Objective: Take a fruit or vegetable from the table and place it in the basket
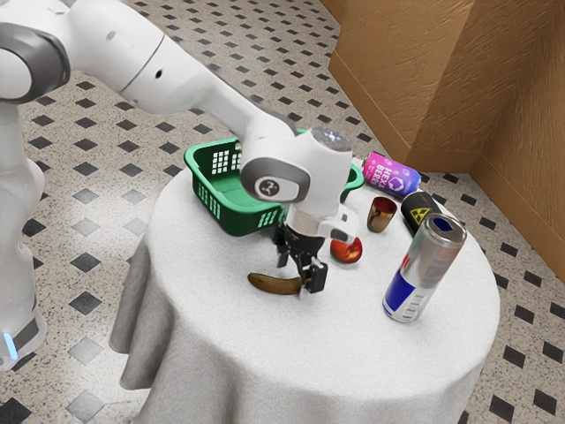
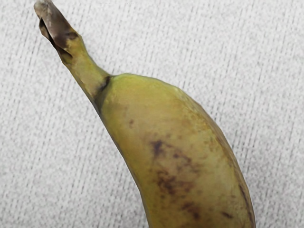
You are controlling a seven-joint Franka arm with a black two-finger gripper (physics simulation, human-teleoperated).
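- See a banana [image 1: 272, 283] lying on the worktop [image 1: 210, 305], just below the fingers [image 1: 303, 272], partly hidden behind them at one end.
- Have the fingers spread; can't tell whether touching the peel.
- Get stem and brown-speckled, yellow-green skin close up in the wrist view.
- Spot a red fruit [image 1: 346, 251] just beside the fingers.
- Find the green basket [image 1: 231, 218] near the fingers, toward the exterior view's left, showing plain green floor inside, partly hidden by the arm.
- Note a reddish-brown cup [image 1: 380, 217] past the red fruit from the fingers; can't make out any contents.
- Farther from the fingers, see an upright silver-blue can [image 1: 421, 276], a black can [image 1: 417, 212] and a pink-purple can [image 1: 388, 172].
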